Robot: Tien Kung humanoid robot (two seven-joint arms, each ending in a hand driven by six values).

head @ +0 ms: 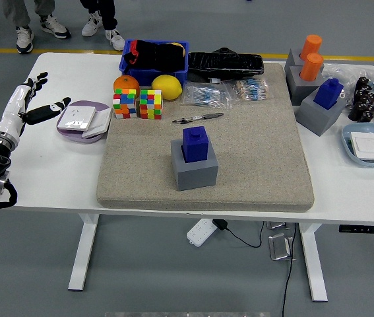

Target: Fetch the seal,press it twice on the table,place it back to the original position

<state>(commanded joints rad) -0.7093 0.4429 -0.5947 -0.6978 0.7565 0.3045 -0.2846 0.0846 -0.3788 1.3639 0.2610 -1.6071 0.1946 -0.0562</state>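
A blue seal (194, 142) stands upright in a grey block holder (194, 165) in the middle of the beige felt mat (252, 152). My left hand (35, 99) hovers over the table's left end, fingers spread and holding nothing, well to the left of the seal. A second blue seal (328, 92) sits in another grey holder at the right. My right arm does not show.
Two colour cubes (138, 104), an orange (126, 84), a lemon (166, 86) and a pen (197, 118) lie behind the seal. A purple tray (81, 119) sits by my left hand. Orange seals (311, 56), a blue bin (154, 56), a light-blue dish (369, 144). People's feet stand beyond the table.
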